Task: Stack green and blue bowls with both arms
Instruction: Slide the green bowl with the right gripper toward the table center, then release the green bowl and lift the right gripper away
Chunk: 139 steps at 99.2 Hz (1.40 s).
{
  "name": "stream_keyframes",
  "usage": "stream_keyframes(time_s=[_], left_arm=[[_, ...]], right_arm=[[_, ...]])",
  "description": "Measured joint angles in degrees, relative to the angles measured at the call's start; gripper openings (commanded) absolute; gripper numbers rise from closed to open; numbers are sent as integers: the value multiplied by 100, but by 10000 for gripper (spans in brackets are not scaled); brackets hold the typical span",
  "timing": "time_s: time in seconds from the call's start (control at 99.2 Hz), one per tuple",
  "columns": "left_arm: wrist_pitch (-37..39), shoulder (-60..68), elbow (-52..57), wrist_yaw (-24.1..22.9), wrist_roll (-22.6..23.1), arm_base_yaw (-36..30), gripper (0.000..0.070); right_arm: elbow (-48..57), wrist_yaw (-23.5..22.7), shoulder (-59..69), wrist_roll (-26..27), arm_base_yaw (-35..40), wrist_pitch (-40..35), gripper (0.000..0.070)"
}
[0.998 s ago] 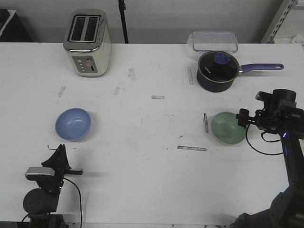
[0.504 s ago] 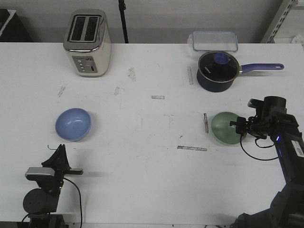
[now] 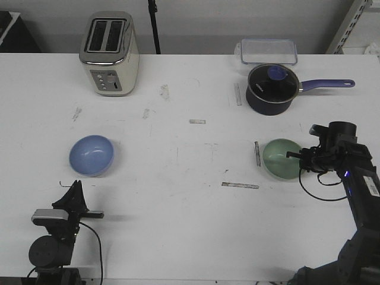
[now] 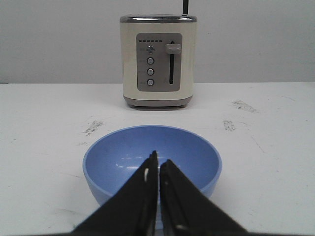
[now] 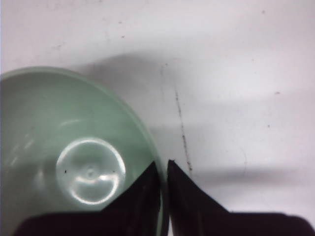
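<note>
front view: right gripper [image 3: 292, 155] at green bowl [image 3: 281, 158] right rim, right side of worktop [image 3: 178, 196]; right wrist view: jaws pinched narrow over rim, one inside, one outside; blue bowl [image 3: 91, 155] far left, just ahead of left gripper [image 4: 158, 164], jaws near-closed, empty; left arm nearer it.

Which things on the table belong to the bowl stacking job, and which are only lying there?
Belong to the job:
green bowl, its rim between the right gripper fingers
blue bowl, in front of the left gripper

Only lying there:
toaster
saucepan
clear container

Bright even light, blurry right-wrist view
</note>
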Motion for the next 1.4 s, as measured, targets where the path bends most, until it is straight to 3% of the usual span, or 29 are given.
stream_keyframes(time_s=[0.302,0.736,0.947,1.088,1.401], left_arm=[[0,0,0,0,0,0,2],[2,0,0,0,0,0,2],[2,0,0,0,0,0,2],[0,0,0,0,0,0,2],[0,0,0,0,0,0,2]], right_arm=[[15,4,-745,402,452,28,4],[17,31,-848,1882,2542,188,4],[17,605,-702,2653,3696,273,4],[17,625,-310,3003,4288,640,4],[17,828,227,3650,4765,1244,4]])
